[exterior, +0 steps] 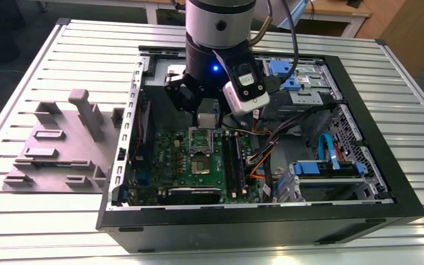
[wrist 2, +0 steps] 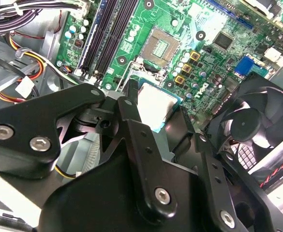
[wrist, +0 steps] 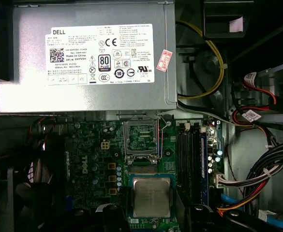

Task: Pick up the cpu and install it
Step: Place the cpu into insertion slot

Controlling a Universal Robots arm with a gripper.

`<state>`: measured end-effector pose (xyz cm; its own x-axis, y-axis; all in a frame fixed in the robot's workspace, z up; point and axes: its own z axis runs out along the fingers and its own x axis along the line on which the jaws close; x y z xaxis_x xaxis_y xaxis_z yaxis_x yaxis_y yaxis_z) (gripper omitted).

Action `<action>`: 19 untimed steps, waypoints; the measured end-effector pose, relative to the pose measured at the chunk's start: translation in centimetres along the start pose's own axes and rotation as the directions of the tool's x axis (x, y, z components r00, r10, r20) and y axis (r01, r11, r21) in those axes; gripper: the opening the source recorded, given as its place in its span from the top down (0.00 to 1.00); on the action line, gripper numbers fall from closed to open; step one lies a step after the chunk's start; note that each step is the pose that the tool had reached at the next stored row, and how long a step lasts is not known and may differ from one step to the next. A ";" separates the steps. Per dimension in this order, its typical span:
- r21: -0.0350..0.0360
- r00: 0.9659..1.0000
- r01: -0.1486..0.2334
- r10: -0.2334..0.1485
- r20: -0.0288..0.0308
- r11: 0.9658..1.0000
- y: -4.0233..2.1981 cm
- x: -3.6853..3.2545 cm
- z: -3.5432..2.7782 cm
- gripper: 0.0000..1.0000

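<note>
Gripper (wrist 2: 153, 110) sits closest to the lens in the second wrist view, jaws clamped on the cpu (wrist 2: 156, 102) by two opposite edges, silvery top up and level. The edge hold probably keeps the underside free for seating. Cpu hangs above the motherboard (exterior: 171, 160), apparently not touching it, near the open socket (wrist: 141, 140); can't tell if it is squarely over it. Socket frame looks lifted, pins exposed, cpu not yet seated. Arm reaches down into the open PC case (exterior: 256, 221), which lies on its side on the slatted surface (exterior: 50, 232) so the board faces up. Grey power supply box (wrist: 30, 96) sits just beside the socket.
</note>
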<state>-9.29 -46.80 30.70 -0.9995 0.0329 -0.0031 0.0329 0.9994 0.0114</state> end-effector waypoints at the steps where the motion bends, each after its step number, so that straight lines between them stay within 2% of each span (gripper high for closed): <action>1: 0.000 1.000 0.000 0.000 0.000 1.000 0.00 0.00 0.00 0.53; 7: 0.000 1.000 0.000 0.000 0.000 1.000 0.00 0.00 0.02 0.53; 11: 0.000 1.000 0.000 0.000 0.000 1.000 -0.01 0.08 0.37 0.53; 16: 0.000 1.000 0.000 0.000 0.000 1.000 -0.03 0.18 1.16 0.53; 17: 0.000 1.000 0.000 0.000 0.000 1.000 -0.05 0.20 1.81 0.53; 18: 0.000 1.000 0.000 0.000 0.000 1.000 -0.10 0.20 2.11 0.53; 19: 0.000 1.000 0.000 0.000 0.000 1.000 -0.22 0.20 2.15 0.53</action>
<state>-9.49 -46.99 28.55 -0.9995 0.0329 -0.0028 0.0329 0.9994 0.0110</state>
